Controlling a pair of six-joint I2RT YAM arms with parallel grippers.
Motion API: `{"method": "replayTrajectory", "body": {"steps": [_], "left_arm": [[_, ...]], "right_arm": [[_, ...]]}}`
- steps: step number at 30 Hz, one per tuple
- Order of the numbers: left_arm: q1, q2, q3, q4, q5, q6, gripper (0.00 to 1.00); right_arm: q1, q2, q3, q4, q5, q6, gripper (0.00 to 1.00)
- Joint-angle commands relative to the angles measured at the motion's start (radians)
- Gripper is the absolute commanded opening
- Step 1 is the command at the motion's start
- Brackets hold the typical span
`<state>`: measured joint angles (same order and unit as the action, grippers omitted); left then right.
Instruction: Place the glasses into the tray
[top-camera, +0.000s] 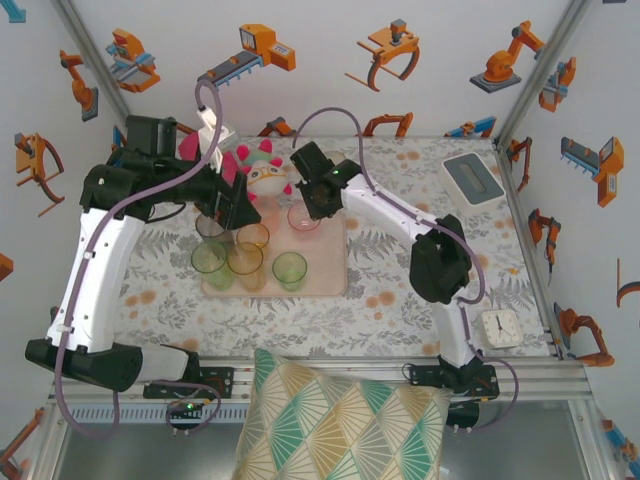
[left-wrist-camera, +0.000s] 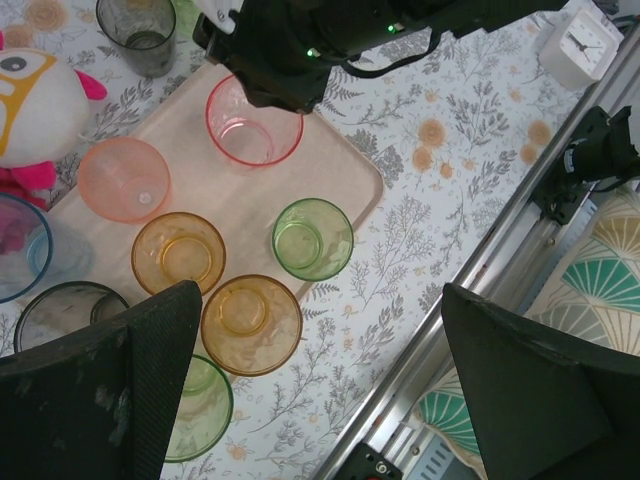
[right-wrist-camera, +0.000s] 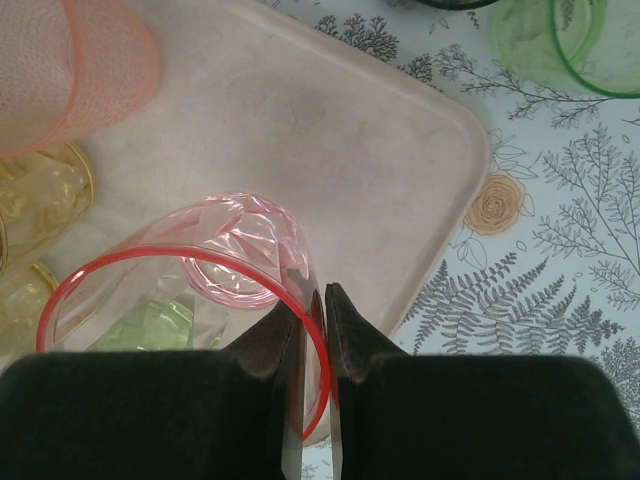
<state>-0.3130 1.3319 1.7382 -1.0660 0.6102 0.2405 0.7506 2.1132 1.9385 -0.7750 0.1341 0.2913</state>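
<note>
At the far corner of the tray (right-wrist-camera: 340, 130), grips the pink glass (right-wrist-camera: 240, 240) by its rim with the right end effector (right-wrist-camera: 313, 300). Holds the left end effector (left-wrist-camera: 320, 300) wide apart above amber glasses (left-wrist-camera: 250, 323), plush toy (top-camera: 265, 175) close by.

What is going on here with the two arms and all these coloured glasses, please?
The right gripper is shut on the rim of a pink glass, holding it at the far right corner of the tray. The left gripper hangs open above the tray's left side, holding nothing. Several glasses stand on the tray, among them a green glass and an amber glass. A dark grey glass sits on the table beside it, not yet placed.
</note>
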Motion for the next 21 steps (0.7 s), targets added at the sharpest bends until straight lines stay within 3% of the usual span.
{"method": "replayTrajectory", "body": {"steps": [1, 21], "left_arm": [[0.001, -0.027, 0.000, 0.004, 0.026, -0.018, 0.97], [0.010, -0.045, 0.001, 0.002, 0.036, -0.022, 0.97]], "right_arm": [[0.022, 0.026, 0.061, -0.030, 0.035, 0.012, 0.11], [0.062, 0.114, 0.112, -0.050, 0.036, 0.018, 0.11]]}}
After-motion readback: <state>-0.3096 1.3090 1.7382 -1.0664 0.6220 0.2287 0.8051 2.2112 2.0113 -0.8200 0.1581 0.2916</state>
